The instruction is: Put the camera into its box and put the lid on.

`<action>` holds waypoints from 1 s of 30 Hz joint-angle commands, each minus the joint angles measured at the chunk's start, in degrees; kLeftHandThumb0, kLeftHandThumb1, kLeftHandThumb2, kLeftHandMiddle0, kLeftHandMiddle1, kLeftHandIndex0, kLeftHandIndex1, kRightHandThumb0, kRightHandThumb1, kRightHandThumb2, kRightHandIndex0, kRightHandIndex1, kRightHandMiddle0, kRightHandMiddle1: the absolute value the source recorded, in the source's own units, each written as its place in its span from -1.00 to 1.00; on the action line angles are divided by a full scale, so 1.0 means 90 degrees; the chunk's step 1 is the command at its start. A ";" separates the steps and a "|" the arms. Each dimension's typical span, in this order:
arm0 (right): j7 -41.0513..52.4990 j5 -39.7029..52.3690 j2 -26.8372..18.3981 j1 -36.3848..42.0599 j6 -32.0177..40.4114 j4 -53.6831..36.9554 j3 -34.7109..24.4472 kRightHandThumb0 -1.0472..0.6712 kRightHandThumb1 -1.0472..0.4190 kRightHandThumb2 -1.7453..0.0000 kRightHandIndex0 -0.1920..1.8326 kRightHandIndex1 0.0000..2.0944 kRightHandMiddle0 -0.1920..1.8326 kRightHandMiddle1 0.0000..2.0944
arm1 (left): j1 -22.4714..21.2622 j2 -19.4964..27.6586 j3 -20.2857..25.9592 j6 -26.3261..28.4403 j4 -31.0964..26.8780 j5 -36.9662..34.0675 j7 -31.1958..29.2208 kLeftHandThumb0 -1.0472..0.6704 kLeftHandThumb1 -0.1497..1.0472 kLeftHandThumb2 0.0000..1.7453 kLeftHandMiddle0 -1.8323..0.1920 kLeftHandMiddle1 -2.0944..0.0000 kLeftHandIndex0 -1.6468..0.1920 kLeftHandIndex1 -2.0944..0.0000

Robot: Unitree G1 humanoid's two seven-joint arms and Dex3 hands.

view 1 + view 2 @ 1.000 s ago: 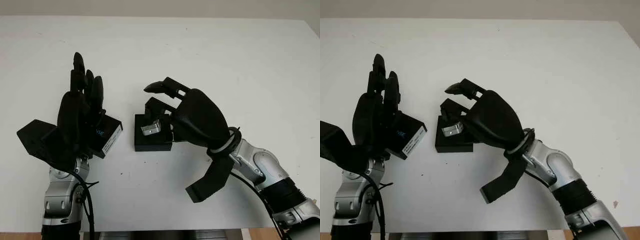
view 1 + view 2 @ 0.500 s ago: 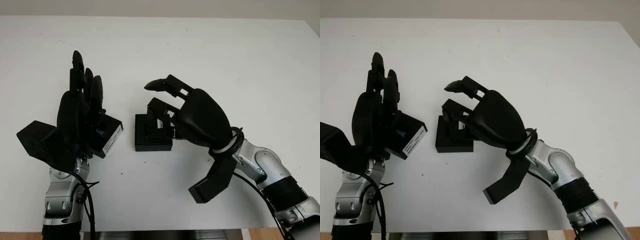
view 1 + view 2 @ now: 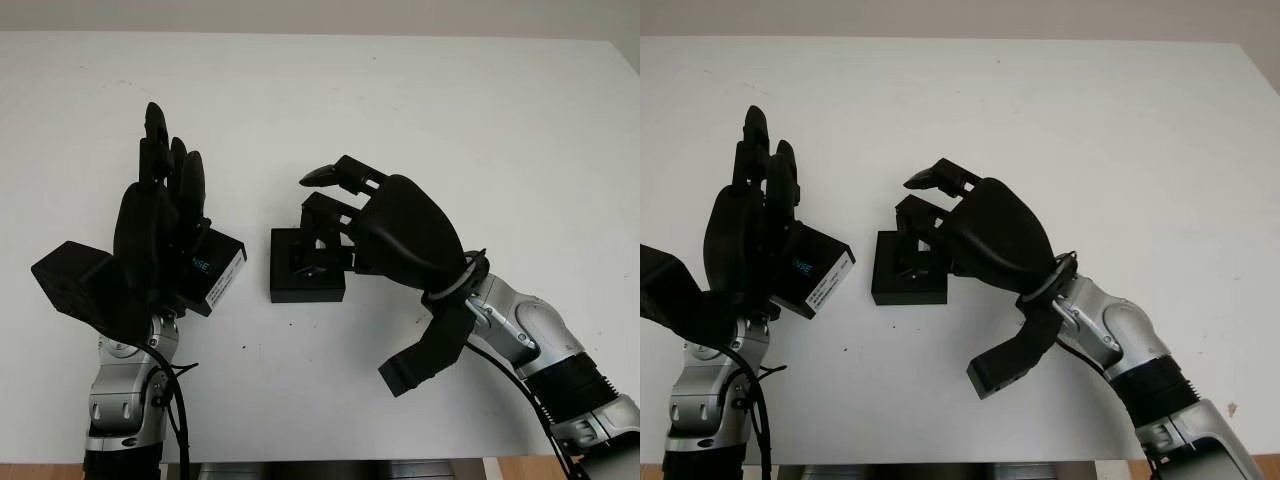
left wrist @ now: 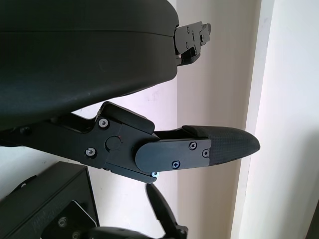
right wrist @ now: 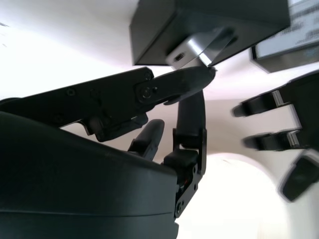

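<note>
Mid-bench, the right hand fingers press the small silver metal camera into its open black box; a slip could tip it. The left hand is open, the labelled black lid beside it.

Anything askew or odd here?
Slightly: the silver camera sits tilted in the box, one corner jutting out. The right hand is over it. The lid lies on the table by the open left hand, off the box.
</note>
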 commanded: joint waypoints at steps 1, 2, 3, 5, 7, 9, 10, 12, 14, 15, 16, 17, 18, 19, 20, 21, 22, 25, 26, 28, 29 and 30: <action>0.0633 0.0569 0.0117 0.0101 0.0356 -0.0422 -0.0233 -0.56 -0.93 0.93 -0.61 -0.32 -0.53 0.16 | 0.0060 0.0042 0.0005 -0.0057 -0.0056 0.0023 -0.0030 -0.71 1.00 -0.43 1.00 1.00 1.00 1.00; 0.1104 0.0895 0.0160 0.0127 0.0635 -0.0640 -0.0320 -0.59 -0.93 0.94 -0.64 -0.35 -0.56 0.10 | 0.0063 0.0036 0.0011 -0.0056 -0.0054 0.0010 -0.0032 -0.71 1.00 -0.44 1.00 1.00 1.00 1.00; 0.1439 0.1110 0.0190 0.0150 0.0838 -0.0805 -0.0381 -0.60 -0.93 0.94 -0.66 -0.37 -0.59 0.05 | 0.0064 0.0031 0.0014 -0.0051 -0.0054 0.0001 -0.0034 -0.71 1.00 -0.44 1.00 1.00 1.00 1.00; 0.2239 0.1503 0.0205 0.0170 0.1397 -0.1247 -0.0505 -0.63 -0.92 0.94 -0.68 -0.44 -0.62 -0.05 | 0.0065 0.0014 0.0012 -0.0013 -0.0073 0.0001 -0.0011 -0.71 1.00 -0.45 1.00 1.00 1.00 1.00; 0.3028 0.1790 0.0180 0.0207 0.2011 -0.1755 -0.0605 -0.66 -0.88 0.94 -0.67 -0.61 -0.62 -0.26 | 0.0066 0.0008 0.0006 0.0031 -0.0101 0.0014 0.0019 -0.72 1.00 -0.46 1.00 1.00 1.00 1.00; 0.3441 0.1889 0.0175 0.0269 0.2353 -0.2058 -0.0660 -0.67 -0.87 0.94 -0.65 -0.70 -0.60 -0.38 | 0.0066 0.0016 -0.0011 0.0031 -0.0109 0.0038 0.0025 -0.72 1.00 -0.46 1.00 1.00 1.00 1.00; 0.3609 0.1857 0.0166 0.0322 0.2506 -0.2214 -0.0656 -0.67 -0.86 0.94 -0.66 -0.73 -0.61 -0.43 | 0.0071 0.0015 -0.0013 0.0024 -0.0115 0.0038 0.0022 -0.71 1.00 -0.45 1.00 1.00 1.00 1.00; 0.3928 0.1881 0.0147 0.0435 0.2747 -0.2477 -0.0664 -0.70 -0.87 0.94 -0.68 -0.78 -0.66 -0.53 | 0.0078 0.0003 -0.0007 0.0020 -0.0122 0.0038 0.0032 -0.70 1.00 -0.43 1.00 1.00 1.00 1.00; 0.4237 0.1988 0.0145 0.0535 0.2991 -0.2692 -0.0707 -0.70 -0.88 0.93 -0.71 -0.82 -0.70 -0.61 | 0.0085 0.0004 0.0000 0.0006 -0.0124 0.0034 0.0022 -0.69 1.00 -0.43 1.00 1.00 1.00 1.00; 0.4345 0.2045 0.0149 0.0581 0.3085 -0.2770 -0.0736 -0.71 -0.89 0.93 -0.71 -0.84 -0.70 -0.66 | 0.0082 0.0001 0.0004 -0.0015 -0.0114 0.0031 0.0017 -0.69 1.00 -0.43 1.00 1.00 1.00 1.00; 0.4456 0.2080 0.0139 0.0618 0.3185 -0.2848 -0.0759 -0.71 -0.90 0.94 -0.71 -0.85 -0.69 -0.69 | 0.0079 0.0000 0.0010 -0.0019 -0.0107 0.0016 0.0009 -0.69 1.00 -0.43 1.00 1.00 1.00 1.00; 0.4541 0.2108 0.0126 0.0652 0.3253 -0.2912 -0.0782 -0.72 -0.91 0.93 -0.72 -0.87 -0.70 -0.73 | 0.0078 0.0000 0.0013 -0.0025 -0.0104 0.0010 0.0002 -0.69 1.00 -0.43 1.00 1.00 1.00 1.00; 0.4608 0.2127 0.0111 0.0684 0.3296 -0.2965 -0.0803 -0.73 -0.91 0.93 -0.72 -0.88 -0.69 -0.75 | 0.0077 -0.0005 0.0019 -0.0019 -0.0104 -0.0006 -0.0002 -0.69 1.00 -0.44 1.00 1.00 1.00 1.00; 0.4666 0.2141 0.0105 0.0714 0.3347 -0.3012 -0.0820 -0.74 -0.92 0.93 -0.72 -0.88 -0.68 -0.77 | 0.0076 -0.0010 0.0021 -0.0021 -0.0103 -0.0013 -0.0004 -0.70 1.00 -0.45 1.00 1.00 1.00 1.00; 0.4707 0.2135 0.0100 0.0746 0.3388 -0.3055 -0.0828 -0.74 -0.92 0.94 -0.72 -0.89 -0.67 -0.78 | 0.0075 -0.0001 0.0010 -0.0024 -0.0109 0.0021 0.0005 -0.70 1.00 -0.45 1.00 1.00 1.00 1.00; 0.4732 0.2119 0.0105 0.0783 0.3429 -0.3093 -0.0828 -0.75 -0.92 0.94 -0.72 -0.90 -0.67 -0.79 | 0.0071 0.0005 0.0004 -0.0013 -0.0118 0.0026 0.0001 -0.70 1.00 -0.45 1.00 1.00 1.00 1.00; 0.4711 0.2094 0.0125 0.0833 0.3440 -0.3115 -0.0824 -0.75 -0.92 0.94 -0.72 -0.90 -0.66 -0.79 | 0.0064 0.0001 0.0010 0.0006 -0.0123 0.0011 0.0004 -0.70 1.00 -0.44 1.00 1.00 1.00 1.00; 0.4242 0.1886 0.0224 0.1049 0.3142 -0.3022 -0.0776 -0.79 -0.92 0.94 -0.69 -0.89 -0.58 -0.77 | 0.0058 -0.0013 0.0029 0.0006 -0.0113 -0.0010 0.0017 -0.70 1.00 -0.45 1.00 1.00 1.00 1.00; 0.4039 0.1857 0.0289 0.1136 0.3034 -0.2963 -0.0770 -0.79 -0.92 0.94 -0.68 -0.89 -0.55 -0.76 | 0.0057 -0.0013 0.0028 -0.0004 -0.0107 -0.0002 0.0021 -0.70 1.00 -0.45 1.00 1.00 1.00 1.00; 0.3638 0.1825 0.0440 0.1286 0.2842 -0.2819 -0.0759 -0.78 -0.91 0.94 -0.67 -0.89 -0.50 -0.73 | 0.0056 -0.0002 0.0025 -0.0006 -0.0106 0.0008 0.0012 -0.70 1.00 -0.45 1.00 1.00 1.00 1.00; 0.3415 0.1844 0.0545 0.1343 0.2728 -0.2702 -0.0762 -0.77 -0.91 0.94 -0.66 -0.88 -0.47 -0.71 | 0.0059 0.0006 0.0018 0.0013 -0.0119 0.0020 0.0014 -0.70 1.00 -0.45 1.00 1.00 1.00 1.00; 0.3204 0.1843 0.0627 0.1377 0.2604 -0.2564 -0.0758 -0.74 -0.89 0.94 -0.64 -0.88 -0.43 -0.66 | 0.0057 0.0017 0.0009 -0.0010 -0.0108 0.0042 0.0007 -0.70 1.00 -0.44 1.00 1.00 1.00 1.00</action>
